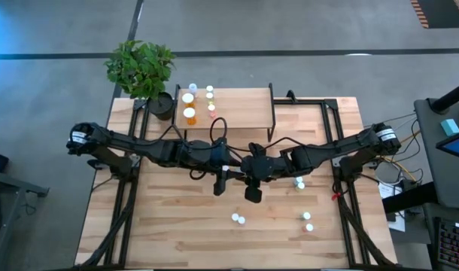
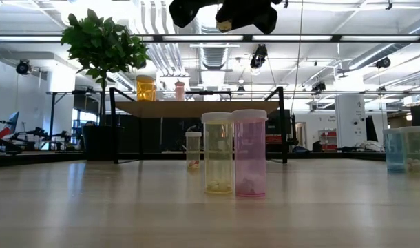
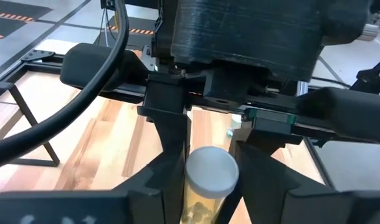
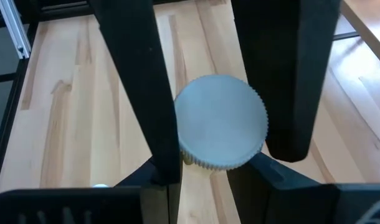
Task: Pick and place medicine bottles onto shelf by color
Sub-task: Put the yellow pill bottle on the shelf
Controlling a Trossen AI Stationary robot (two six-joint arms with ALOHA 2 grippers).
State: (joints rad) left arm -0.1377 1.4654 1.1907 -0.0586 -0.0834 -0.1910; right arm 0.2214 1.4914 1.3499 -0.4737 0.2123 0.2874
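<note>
The yellowish bottle stands upright between the left claw's two fingers, white cap up, at the bottom centre of the left wrist view, and the fingers press its sides, so the claw is closed on it; in the right wrist view the same white-capped bottle sits the same way at mid-frame, clamped in the right claw; in the overhead view both claws meet at the middle of the table, left one just left of centre, right one beside it; the shelf lies toward the top of that frame, its left end already carrying orange, yellow and pink bottles; loose bottles remain at lower centre and lower right; the held bottle's long axis is vertical, at a slant to both claws, so the carry runs up-frame, and the left arm looks nearer the filled end
</note>
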